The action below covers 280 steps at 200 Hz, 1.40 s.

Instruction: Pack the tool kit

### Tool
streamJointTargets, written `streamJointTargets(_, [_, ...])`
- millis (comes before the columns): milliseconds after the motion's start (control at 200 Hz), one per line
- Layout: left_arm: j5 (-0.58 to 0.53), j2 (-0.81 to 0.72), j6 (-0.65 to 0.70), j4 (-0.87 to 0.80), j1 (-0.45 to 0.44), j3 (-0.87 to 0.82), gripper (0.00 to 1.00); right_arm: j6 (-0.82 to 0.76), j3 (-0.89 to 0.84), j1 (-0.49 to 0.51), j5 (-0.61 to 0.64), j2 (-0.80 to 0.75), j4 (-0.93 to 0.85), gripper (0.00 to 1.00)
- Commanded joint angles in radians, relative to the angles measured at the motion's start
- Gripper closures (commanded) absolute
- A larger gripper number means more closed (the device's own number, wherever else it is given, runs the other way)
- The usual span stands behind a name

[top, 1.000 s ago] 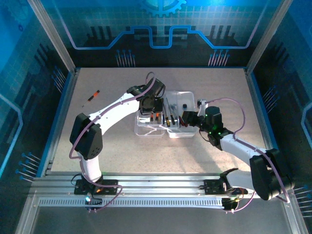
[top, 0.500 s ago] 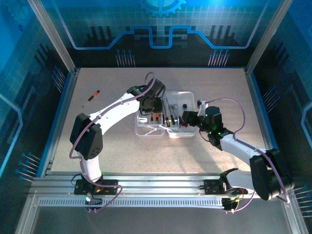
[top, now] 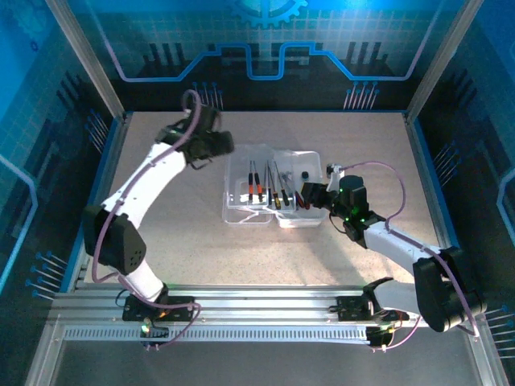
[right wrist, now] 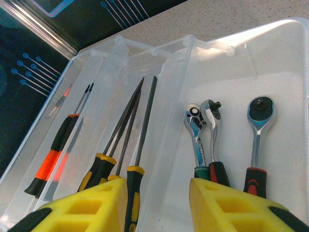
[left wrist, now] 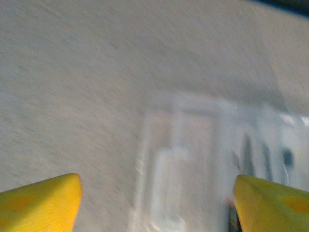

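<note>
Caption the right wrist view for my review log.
Open right gripper facing the clear case of screwdrivers and three ratchets.

A robotics lab cell. Aluminium rails (top: 265, 304) frame a speckled tabletop (top: 273, 257), walled by blue panels (top: 362, 32) printed with circuit and gear graphics

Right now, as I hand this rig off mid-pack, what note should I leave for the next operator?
Left gripper: open, empty, raised over the table on the far-left side of the clear plastic case.
Right gripper: open, low over the case's tools, gripping nothing.
Done: two orange-and-black screwdrivers, yellow-and-black-handled drivers and three ratchets lie inside the case.
Left: the case lies open. Check the table for stray tools, then shut it.
</note>
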Motion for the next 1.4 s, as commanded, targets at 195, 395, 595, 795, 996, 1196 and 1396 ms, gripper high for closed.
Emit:
streamJointTargets(195, [0.093, 0.196, 0.014, 0.064, 0.401, 0.049, 0.12, -0.030, -0.008, 0.013, 0.042, -0.031, -0.015, 0.55])
streamJointTargets(395, [0.159, 0.450, 0.014, 0.012, 0.513, 0.256, 0.12, -0.040, -0.005, 0.014, 0.044, -0.024, -0.018, 0.52])
streamJointTargets(595, [0.180, 0.702, 0.025, -0.091, 0.545, 0.552, 0.15, -0.053, 0.002, 0.013, 0.042, -0.007, -0.022, 0.51])
streamJointTargets(795, [0.229, 0.855, -0.006, -0.134, 0.564, 0.710, 0.19, -0.063, 0.013, 0.011, 0.039, -0.002, -0.038, 0.51])
streamJointTargets(996, [0.304, 0.880, -0.032, -0.143, 0.571, 0.692, 0.23, -0.067, 0.016, 0.007, 0.041, -0.003, -0.043, 0.51])
streamJointTargets(1196, [0.347, 0.808, -0.033, -0.107, 0.557, 0.559, 0.27, -0.063, 0.016, 0.007, 0.034, -0.005, -0.044, 0.51])
streamJointTargets(1396, [0.343, 0.694, -0.008, -0.063, 0.498, 0.374, 0.28, -0.054, 0.014, 0.007, 0.025, -0.007, -0.038, 0.51])
